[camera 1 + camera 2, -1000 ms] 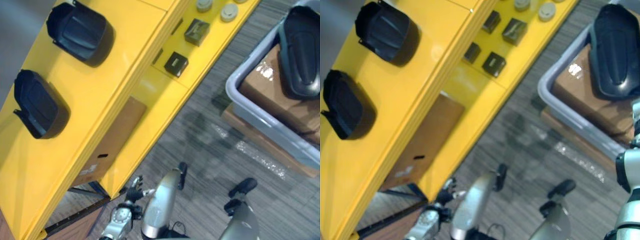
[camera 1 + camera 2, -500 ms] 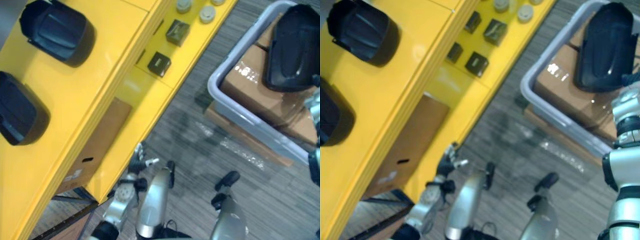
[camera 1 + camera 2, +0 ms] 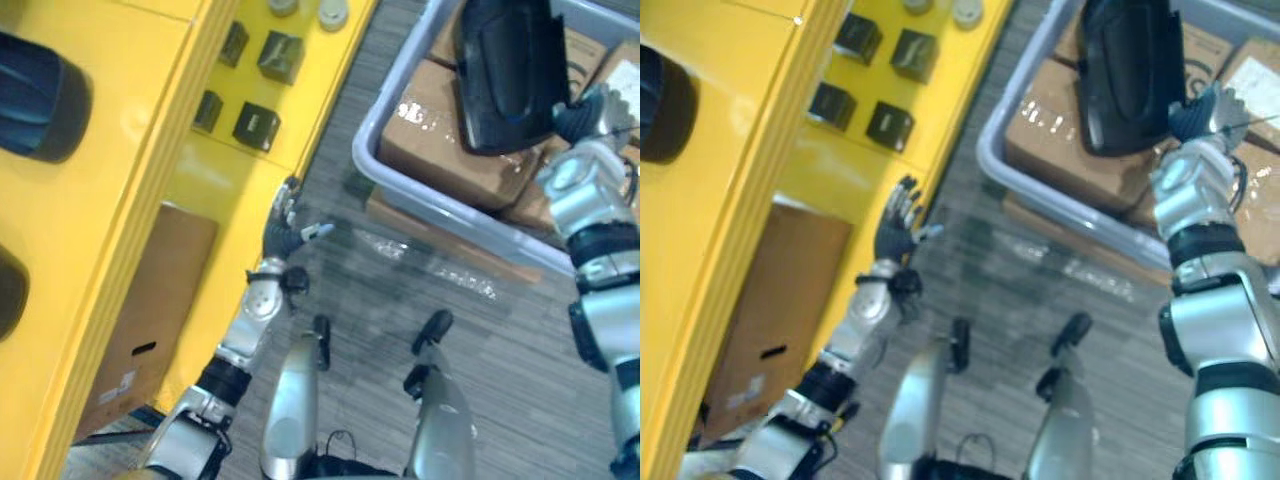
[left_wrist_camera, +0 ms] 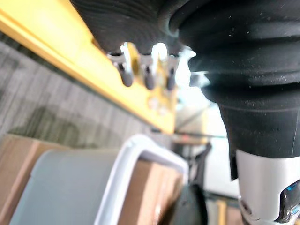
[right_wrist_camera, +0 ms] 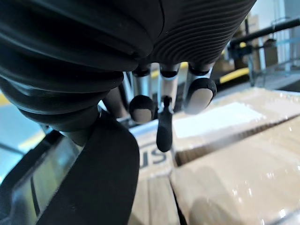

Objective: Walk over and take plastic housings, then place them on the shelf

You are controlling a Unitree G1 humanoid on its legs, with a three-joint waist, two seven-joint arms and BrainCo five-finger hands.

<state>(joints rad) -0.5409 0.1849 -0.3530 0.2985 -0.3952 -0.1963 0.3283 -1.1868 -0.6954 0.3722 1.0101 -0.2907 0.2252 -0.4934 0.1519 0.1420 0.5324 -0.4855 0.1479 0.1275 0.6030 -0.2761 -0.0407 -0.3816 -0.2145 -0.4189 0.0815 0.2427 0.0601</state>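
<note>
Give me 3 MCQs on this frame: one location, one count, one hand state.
1. Where is the black plastic housing in the right hand?
A) on the floor
B) in the grey plastic bin, over cardboard boxes
C) on a chair

2. How many small dark blocks show on the yellow shelf unit's lower level?
A) one
B) four
C) nine

3. The left hand is:
A) open, empty
B) shut on a housing
C) shut on a box

Key: 1B, the right hand holds it over boxes inside the bin; 2B, two pairs; 3A, fingers spread, nothing held.
</note>
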